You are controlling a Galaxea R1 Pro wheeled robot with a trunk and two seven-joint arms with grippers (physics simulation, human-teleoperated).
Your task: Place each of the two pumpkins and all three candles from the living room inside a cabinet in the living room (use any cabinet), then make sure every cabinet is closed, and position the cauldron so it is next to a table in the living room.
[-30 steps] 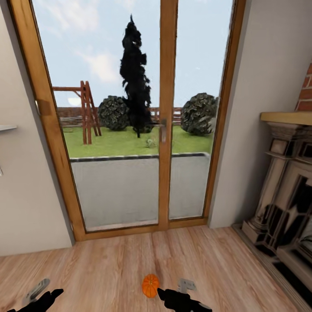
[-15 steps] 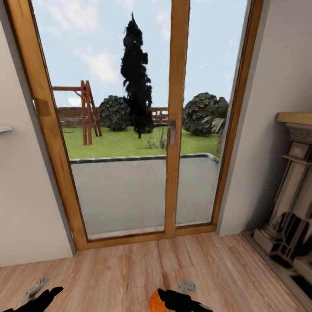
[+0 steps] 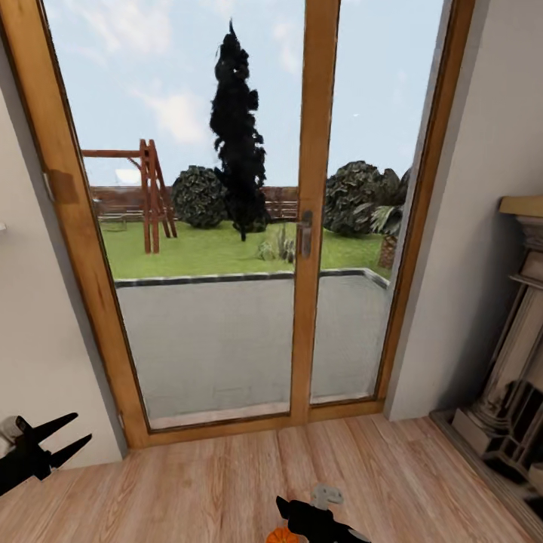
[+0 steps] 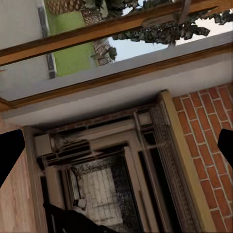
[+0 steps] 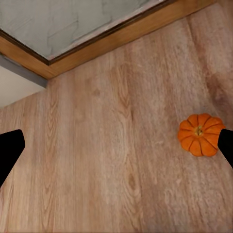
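Hovering spread-open and empty at six o'clock — right gripper [image 5: 116, 145] nearing one pumpkin [image 3: 283, 536] on the floor [image 3: 226, 467], seemingly nothing stowed.

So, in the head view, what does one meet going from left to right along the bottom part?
left gripper → pumpkin → right gripper → fireplace

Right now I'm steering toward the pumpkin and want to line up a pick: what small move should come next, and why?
Probably shift the right gripper sideways to centre it over the pumpkin, then lower. In the right wrist view the pumpkin lies on the wooden floor beside one finger, not between the open jaws, and it looks well below them.
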